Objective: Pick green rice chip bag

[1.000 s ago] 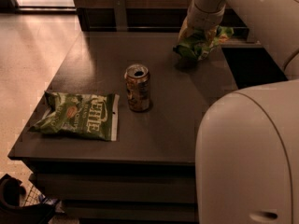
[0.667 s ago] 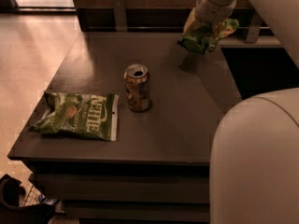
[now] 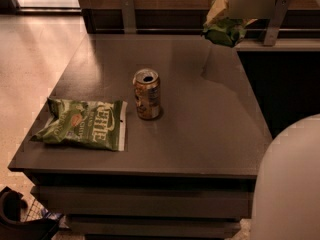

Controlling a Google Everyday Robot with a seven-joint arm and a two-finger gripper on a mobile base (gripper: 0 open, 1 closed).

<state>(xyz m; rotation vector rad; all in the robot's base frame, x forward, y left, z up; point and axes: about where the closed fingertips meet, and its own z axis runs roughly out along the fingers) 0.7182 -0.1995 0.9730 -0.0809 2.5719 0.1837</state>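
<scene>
Altogether three items are visible: two snack bags and one drink can. One green rice chip bag (image 3: 223, 32), small and crumpled, hangs clear of the tabletop (image 3: 210, 124) above its far right corner, casting a shadow on the surface beneath it. The single gripper (image 3: 243, 12) sits at the top right edge of the view, directly above this bag; its jaws are clenched on the bag's upper part, though the bag hides most of them. One larger flat green Kettle chip bag (image 3: 85, 124) lies on the tabletop near the front left edge, its white lettering facing up. One opened can (image 3: 147, 94) stands upright near the middle of the tabletop, just beside the flat bag's right end and well apart from the lifted bag. Two metal brackets (image 3: 128, 13) rise behind the far edge, one to the left and one to the right. The robot's pale body (image 3: 292, 184) fills the lower right corner.
</scene>
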